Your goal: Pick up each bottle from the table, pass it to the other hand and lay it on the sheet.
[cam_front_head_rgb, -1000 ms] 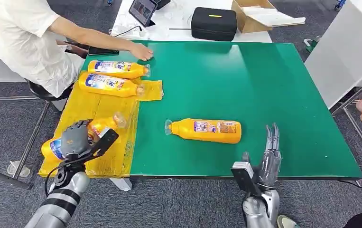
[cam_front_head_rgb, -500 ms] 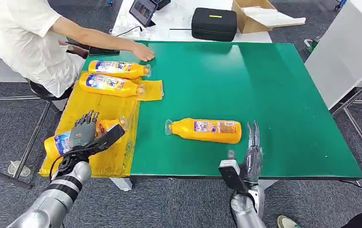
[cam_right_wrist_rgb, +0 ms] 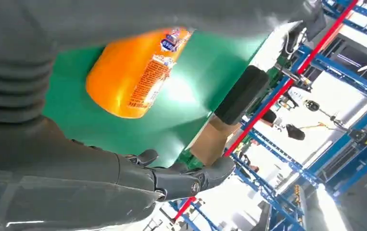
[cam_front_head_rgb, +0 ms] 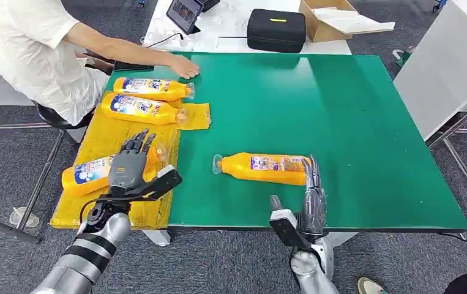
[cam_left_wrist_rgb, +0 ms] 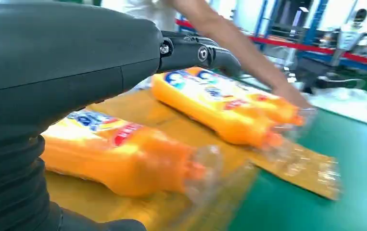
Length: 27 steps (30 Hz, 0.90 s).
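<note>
As seen from the head view: last bottle (cam_front_head_rgb: 264,168) lies on the green table (cam_front_head_rgb: 353,122); right hand (cam_front_head_rgb: 310,196), fingers spread and empty, reaches its base. Left hand (cam_front_head_rgb: 134,168), empty, fingers apart, hovers over the yellow sheet (cam_front_head_rgb: 114,138), presumably having released.

Left wrist view: laid bottle (cam_left_wrist_rgb: 119,156) rests on the sheet.

Right wrist view: bottle base (cam_right_wrist_rgb: 133,77) near the palm, for grasping.

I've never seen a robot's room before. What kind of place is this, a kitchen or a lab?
Probably a robot test lab or workshop, not a kitchen. A green work table stands on grey carpet, blue metal racking stands behind it, and a black equipment case sits nearby.
</note>
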Tool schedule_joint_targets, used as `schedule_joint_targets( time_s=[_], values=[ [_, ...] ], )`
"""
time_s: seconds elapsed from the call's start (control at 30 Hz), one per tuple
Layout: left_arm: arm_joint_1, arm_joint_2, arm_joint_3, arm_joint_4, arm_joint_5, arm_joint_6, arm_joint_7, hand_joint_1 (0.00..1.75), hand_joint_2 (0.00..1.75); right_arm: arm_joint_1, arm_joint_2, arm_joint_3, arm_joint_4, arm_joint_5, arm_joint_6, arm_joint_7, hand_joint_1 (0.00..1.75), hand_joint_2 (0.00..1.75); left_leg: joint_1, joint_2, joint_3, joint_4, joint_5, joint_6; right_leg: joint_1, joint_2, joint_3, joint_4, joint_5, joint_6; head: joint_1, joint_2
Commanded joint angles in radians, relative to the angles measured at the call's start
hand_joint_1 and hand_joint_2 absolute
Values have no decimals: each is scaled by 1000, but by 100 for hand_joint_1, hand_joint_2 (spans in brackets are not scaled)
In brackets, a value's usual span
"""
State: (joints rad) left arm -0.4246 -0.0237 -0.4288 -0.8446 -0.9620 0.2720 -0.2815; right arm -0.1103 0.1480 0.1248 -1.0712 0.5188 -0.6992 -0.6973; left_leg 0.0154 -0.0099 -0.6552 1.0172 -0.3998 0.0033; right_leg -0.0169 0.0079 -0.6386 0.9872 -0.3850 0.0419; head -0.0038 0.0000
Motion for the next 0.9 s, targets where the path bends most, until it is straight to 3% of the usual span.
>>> schedule_joint_targets(
  time_s=[0.03, 0.1, 0.27, 0.33, 0.37, 0.4, 0.53, 0.9],
  values=[
    [-18, 17, -103, -49, 45, 17, -21, 0, 175, -62, -20, 50, 62, 6, 1, -1, 0, 175, 0, 1, 2, 0, -1, 0, 0, 0, 2, 0, 0, -1, 0, 0],
    [14, 23, -120, -111, 76, 11, -42, 0, 175, -59, -7, -5, 63, 113, 1, -1, 0, 175, 0, 2, 7, 0, -2, 1, 1, 0, 7, 0, -2, -2, 0, 0],
    [93, 21, -153, -239, 157, -25, -71, 0, 175, -74, -17, -58, 69, 273, 1, 16, 0, 175, 0, 1, 3, -1, -1, 1, 0, 0, 2, -1, -1, -1, 0, 0],
    [123, 16, -170, -277, 177, -22, -73, 0, 175, -107, -54, -22, 120, 294, 1, 76, 0, 175, 0, 2, 7, 0, -3, 1, 0, 0, 7, 0, -3, -2, 0, 0],
    [147, 3, -161, -299, 216, -22, -82, 0, 175, -138, -96, 25, 183, 400, 54, 217, 0, 175, 0, 3, 6, 0, -3, 1, 0, 1, 6, -1, -2, -1, 0, 0],
    [164, -5, -159, -315, 246, -30, -94, 0, 175, -151, -121, 47, 198, 422, 73, 255, 0, 175, 0, 2, 5, 0, -2, 1, 0, 1, 5, -1, -1, -1, 0, 0],
    [250, -43, -194, -373, 322, -39, -105, 0, 175, -242, -178, 52, 318, 444, 76, 329, 0, 175, -1, 2, 3, 0, -2, 1, 0, 1, 3, -2, 0, 0, -1, 0],
    [243, -64, -216, -324, 355, -24, -96, 0, 175, -310, -191, 92, 391, 535, 118, 428, 0, 175, 0, 2, 4, 0, -2, 1, 0, 0, 5, -1, -1, -1, -1, 0]
  ],
)
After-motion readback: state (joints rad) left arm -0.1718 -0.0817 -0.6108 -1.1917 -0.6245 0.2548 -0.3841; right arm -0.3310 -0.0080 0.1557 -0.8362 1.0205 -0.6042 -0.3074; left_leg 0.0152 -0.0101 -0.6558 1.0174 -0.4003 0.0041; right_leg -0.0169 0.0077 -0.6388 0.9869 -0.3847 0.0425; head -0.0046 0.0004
